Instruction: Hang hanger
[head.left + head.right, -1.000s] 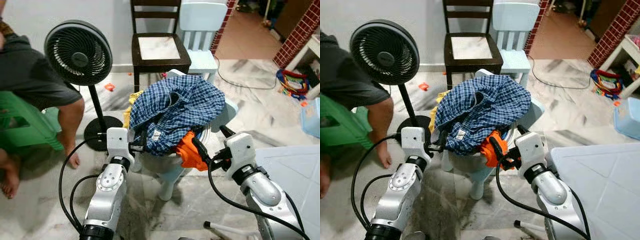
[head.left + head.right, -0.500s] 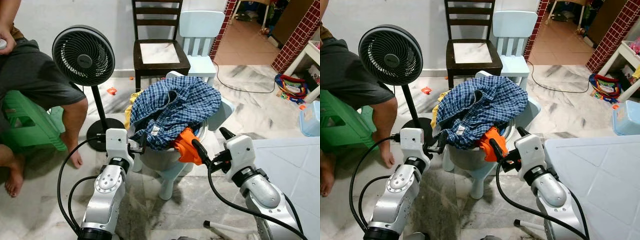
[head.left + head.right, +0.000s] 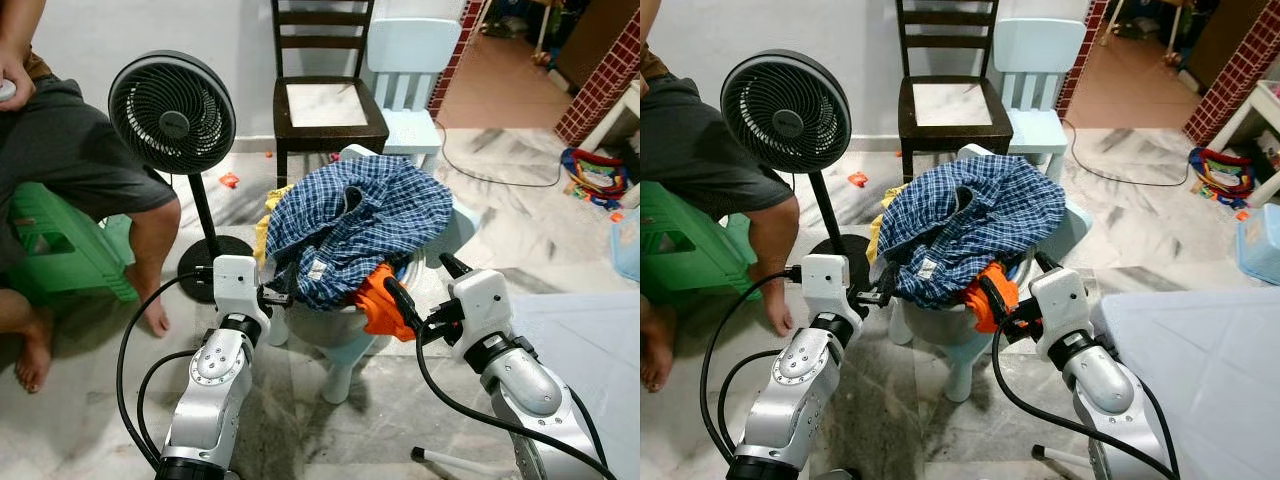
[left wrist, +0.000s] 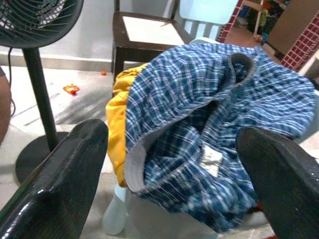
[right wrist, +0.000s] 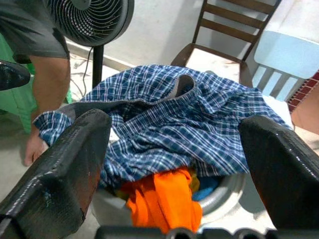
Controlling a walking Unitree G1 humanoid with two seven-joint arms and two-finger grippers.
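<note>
Head views: marble floor [image 3: 90, 400], black fan [image 3: 172, 112] far left, dark chair [image 3: 950, 90] behind, blue checked shirt [image 3: 350, 225] heaped over orange cloth [image 3: 378, 300] on a pale stool [image 3: 960, 345], seated person [image 3: 60, 170] at left; left wrist view: left gripper [image 4: 174, 164] spread wide, empty, near the shirt; right wrist view: right gripper [image 5: 172, 149] spread wide, empty, before the pile, no hanger to be made out.

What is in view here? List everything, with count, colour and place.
plaid shirt: 1, blue, heaped on the small chair
orange cloth: 1, under the shirt's front edge
yellow cloth: 1, under the shirt's left edge
small chair: 1, pale blue, centre
fan: 1, black, left
wooden chair: 1, dark, by the wall
child's chair: 1, light blue, beside it
stool: 1, green, far left
person: 1, seated on the stool
left end effector: open, at the shirt
right end effector: open, by the orange cloth
</note>
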